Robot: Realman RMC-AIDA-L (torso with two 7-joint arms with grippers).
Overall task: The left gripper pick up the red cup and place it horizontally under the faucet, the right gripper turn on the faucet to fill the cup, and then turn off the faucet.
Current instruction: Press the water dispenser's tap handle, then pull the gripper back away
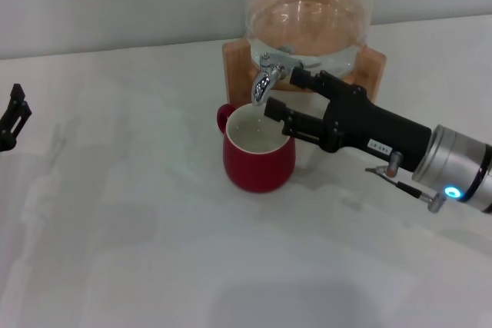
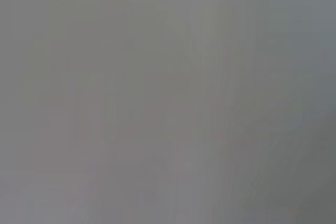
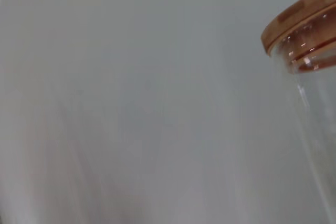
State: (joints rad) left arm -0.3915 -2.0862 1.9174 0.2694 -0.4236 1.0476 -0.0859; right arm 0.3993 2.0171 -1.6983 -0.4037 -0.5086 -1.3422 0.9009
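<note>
Left gripper sits at the far left edge of the white table, well apart from the work, evidently parked so the centre stays free; its fingers are spread. Red cup stands upright on the table, mouth directly beneath the spout of the faucet, handle turned to the rear left, a position suited to catching the flow. Behind, the glass jar rests on its wooden stand. Right gripper reaches in from the right, fingers spread, one beside the faucet, the other at the cup's rim. Open table lies in front and to the left; the jar closes off the rear.
</note>
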